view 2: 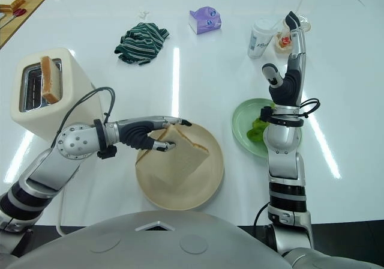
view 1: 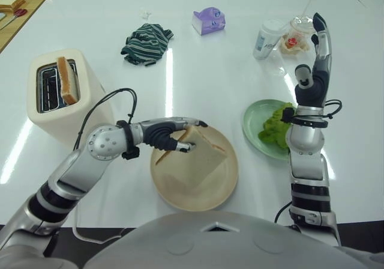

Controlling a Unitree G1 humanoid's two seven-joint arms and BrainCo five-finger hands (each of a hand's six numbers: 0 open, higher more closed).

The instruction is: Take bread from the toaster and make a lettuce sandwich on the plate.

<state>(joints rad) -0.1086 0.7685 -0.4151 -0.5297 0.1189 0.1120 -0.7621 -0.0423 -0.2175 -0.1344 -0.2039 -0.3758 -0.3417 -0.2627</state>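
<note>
Through the left eye I see more lettuce [view 1: 275,129] on the green plate [view 1: 254,122]. Toaster [view 1: 90,80] holds one slice [view 1: 68,80]; left hand [view 1: 170,137] pinches bread [view 1: 203,161] on tan plate [view 1: 174,197]; right hand [view 1: 316,71] spread, empty.

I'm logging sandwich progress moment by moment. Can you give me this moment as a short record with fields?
toaster: one toaster slice standing in a slot
tan plate: plate slice on it, tilted
left hand: fingers pinching the plate slice's corner
green plate: holds lettuce
right hand: raised upright by the green plate, fingers open, empty
stage: lettuce not yet on the bread
</note>
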